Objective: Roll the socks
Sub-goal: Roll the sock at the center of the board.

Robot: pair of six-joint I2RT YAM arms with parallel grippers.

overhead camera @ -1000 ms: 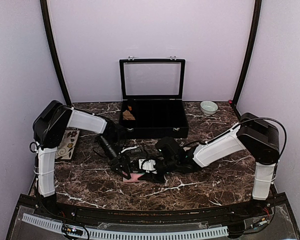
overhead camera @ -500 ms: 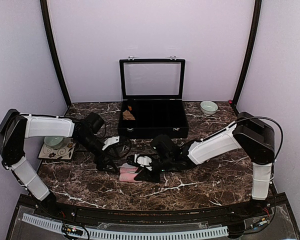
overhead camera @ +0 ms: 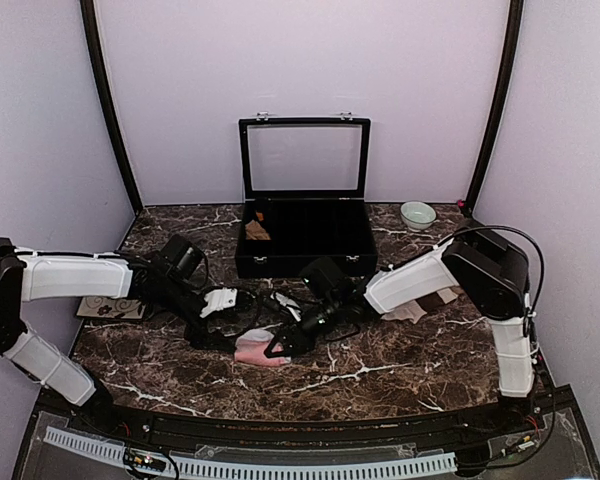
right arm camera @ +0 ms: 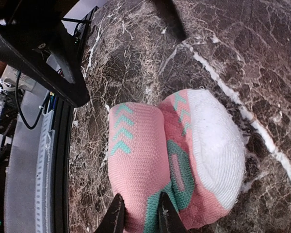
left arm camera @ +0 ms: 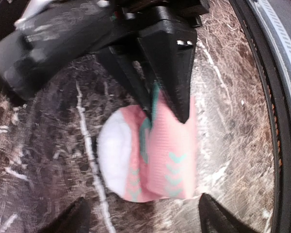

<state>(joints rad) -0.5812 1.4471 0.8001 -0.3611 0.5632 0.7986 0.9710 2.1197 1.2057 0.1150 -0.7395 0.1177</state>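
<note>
Lilac walls [overhead camera: 300,60] all round, dark marble table [overhead camera: 400,380] below me, and right at the front middle of it lies the pink sock [overhead camera: 252,351], folded over on itself into a stubby bundle, with its white toe on one side and the mint chevrons running along the pink. My right claw [right arm camera: 140,199] has it: the two black fingers are drawn close together, with a fold of pink and green fabric pinched between them at the end of the bundle. The sock's underside rests on the table. My left claw [overhead camera: 205,335] comes in low from the other side, fingers spread wide. From its own camera both tips sit at the bottom corners, and the sock lies just ahead of them, apart from both. Over on the right, a beige sock [overhead camera: 412,312] peeks out from under my right forearm, mostly hidden. At the back stands a black case [overhead camera: 310,240] with its lid up and a small tan scrap [overhead camera: 256,230] in its left end. A little bowl [overhead camera: 417,214] sits near the back right corner, and a patterned mat [overhead camera: 105,307] lies under my left arm.
</note>
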